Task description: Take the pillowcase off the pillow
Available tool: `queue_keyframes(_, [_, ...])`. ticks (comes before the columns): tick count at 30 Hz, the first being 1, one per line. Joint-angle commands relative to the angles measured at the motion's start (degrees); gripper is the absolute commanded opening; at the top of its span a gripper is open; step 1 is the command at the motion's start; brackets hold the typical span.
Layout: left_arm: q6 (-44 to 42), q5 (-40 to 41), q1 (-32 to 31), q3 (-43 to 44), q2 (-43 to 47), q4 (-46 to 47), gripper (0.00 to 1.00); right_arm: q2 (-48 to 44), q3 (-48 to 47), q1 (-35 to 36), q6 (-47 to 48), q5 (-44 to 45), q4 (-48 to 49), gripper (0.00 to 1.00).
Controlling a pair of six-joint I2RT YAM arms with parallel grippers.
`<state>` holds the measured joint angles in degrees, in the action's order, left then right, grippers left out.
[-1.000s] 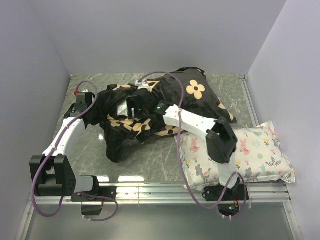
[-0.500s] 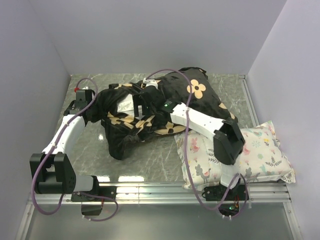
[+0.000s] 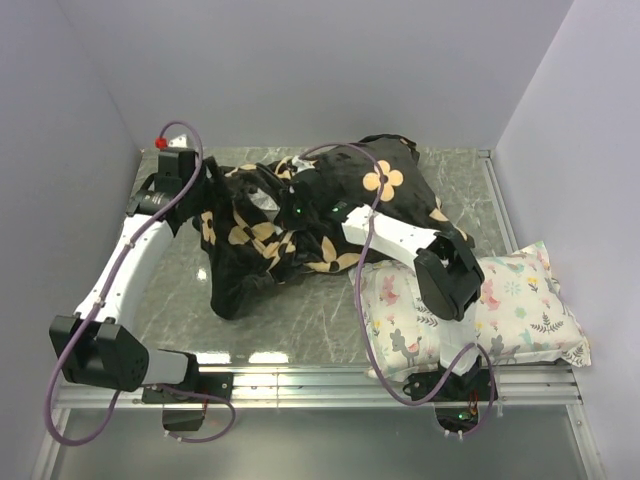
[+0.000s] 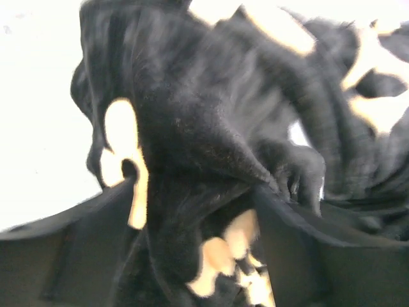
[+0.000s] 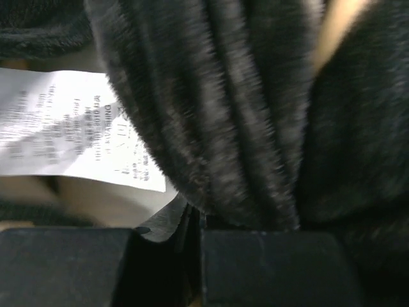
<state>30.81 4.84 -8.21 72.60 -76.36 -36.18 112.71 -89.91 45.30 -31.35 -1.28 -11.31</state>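
Note:
The black plush pillowcase [image 3: 410, 205] with tan flowers lies bunched across the middle of the table. The pillow is hidden inside it. My left gripper [image 3: 205, 195] hangs raised at the cover's far-left edge. In the left wrist view its fingers [image 4: 70, 249] stand wide apart, open, with a fold of pillowcase [image 4: 192, 128] draped between them. My right gripper [image 3: 297, 207] is buried in the cover's middle. In the right wrist view that gripper [image 5: 199, 220] is shut on a thick fold of pillowcase [image 5: 243, 115], next to a white printed label [image 5: 70, 128].
A smaller white pillow with pastel floral print [image 3: 510, 300] lies at the front right under the right arm's elbow. Lilac walls close in the table on three sides. A metal rail [image 3: 320, 375] runs along the near edge.
The left gripper has opened and risen toward the far left. The right gripper has shut on the fabric. The cover's left part has bunched up and shifted.

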Motion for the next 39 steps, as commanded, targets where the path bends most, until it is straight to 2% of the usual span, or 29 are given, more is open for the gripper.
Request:
queue_keyframes(1, [2.1, 5.6, -2.7, 6.1, 1.7, -3.4, 0.85, 0.3, 4.8, -0.8, -6.6, -7.1, 7.2, 0.00])
queue_keyframes(3, [3.5, 9.2, -6.0, 7.9, 2.4, -4.5, 0.95, -0.1, 6.1, -0.8, -8.4, -6.9, 9.4, 0.00])
queue_keyframes(4, [5.2, 10.6, -7.2, 8.2, 2.6, -5.2, 0.96, -0.6, 6.6, -0.7, -9.9, -6.5, 11.2, 0.00])
queue_keyframes(8, [11.1, 16.7, -15.2, 4.9, 3.9, -6.2, 0.99, -2.2, 9.3, -0.8, -13.6, -5.4, 16.7, 0.00])
queue_keyframes(11, [16.5, 20.2, -18.5, -0.5, 5.0, -3.6, 0.99, -3.1, 10.6, -0.7, -16.0, -4.8, 19.8, 0.00])
queue_keyframes(16, [22.2, 18.5, -19.0, -7.0, 2.7, 0.1, 0.99, -4.9, 12.5, -0.6, -17.3, -2.9, 21.4, 0.00])
queue_keyframes(22, [23.7, 19.2, -19.0, -9.0, -0.4, 0.6, 0.97, -6.4, 12.7, -0.7, -14.8, 1.1, 19.1, 0.00])
queue_keyframes(23, [23.6, 19.3, -19.0, -9.1, -0.1, 0.6, 0.94, -6.6, 12.8, -0.7, -14.4, 1.2, 19.1, 0.00])
queue_keyframes(24, [23.2, 19.4, -19.0, -9.1, -0.2, 0.4, 0.80, -6.6, 12.7, -0.7, -14.2, 1.8, 18.8, 0.00])
queue_keyframes(26, [22.5, 19.1, -19.0, -9.4, -0.4, 0.1, 0.63, -6.8, 12.2, -1.3, -13.7, 3.6, 17.6, 0.00])
queue_keyframes(27, [22.3, 19.3, -19.0, -9.5, -0.3, -0.4, 0.40, -7.1, 12.0, -1.9, -13.3, 4.0, 17.2, 0.00])
queue_keyframes(29, [22.0, 19.6, -18.7, -10.6, 0.7, -1.1, 0.23, -7.4, 10.7, -3.0, -13.1, 5.4, 15.1, 0.00])
queue_keyframes(30, [21.7, 19.2, -18.3, -11.2, 1.2, -1.2, 0.12, -7.8, 10.4, -3.7, -13.0, 5.7, 14.7, 0.00])
queue_keyframes(34, [21.2, 16.3, -14.3, -15.6, 4.2, -0.7, 0.01, -8.6, 7.0, -8.8, -13.1, 6.5, 9.6, 0.00])
queue_keyframes(39, [20.4, 12.6, -9.1, -19.8, 7.7, -0.3, 0.00, -10.5, 5.1, -13.7, -14.9, 6.2, 8.1, 0.00])
